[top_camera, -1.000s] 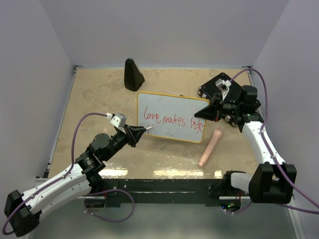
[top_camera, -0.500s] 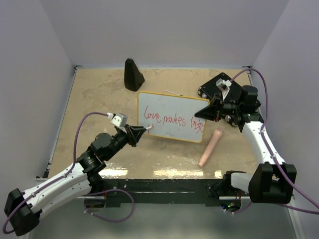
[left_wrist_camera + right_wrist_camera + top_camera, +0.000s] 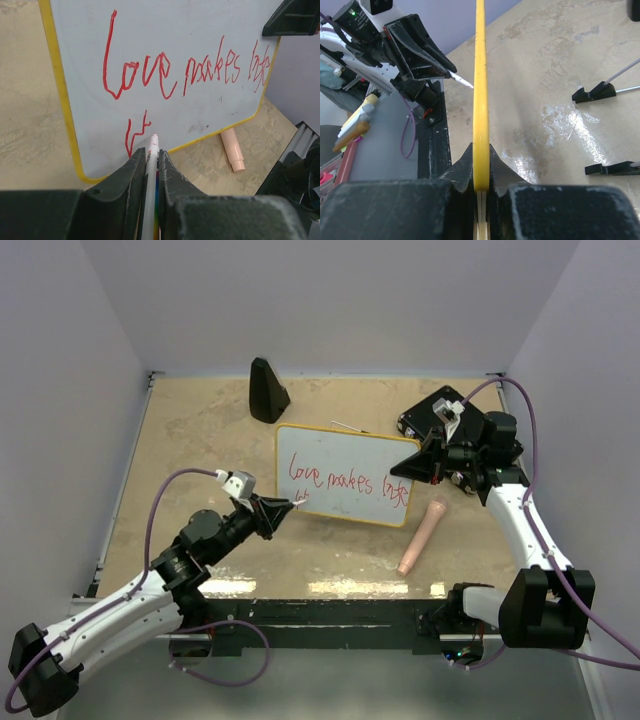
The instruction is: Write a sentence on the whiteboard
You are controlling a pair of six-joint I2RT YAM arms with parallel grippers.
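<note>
Whiteboard [image 3: 350, 452]: glossy, yellow rim w/ red cursive sentence [image 3: 186, 75]

The whiteboard [image 3: 350, 455] has a glossy, smooth white face and a smooth yellow plastic-looking rim [image 3: 481, 75]. The tabletop [image 3: 200, 430] around it is mottled beige, rough-looking, with shiny patches. At the board's lower edge, the left gripper [image 3: 151, 161] is grainy matt black plastic, the marker [image 3: 153, 146] smooth white.

The whole table [image 3: 200, 440] is seen from high above its near edge. The whiteboard [image 3: 175, 30] face is viewed closely from the left wrist, its rim edge-on from the right wrist, where the left gripper [image 3: 451, 70] is caught upper left.
</note>
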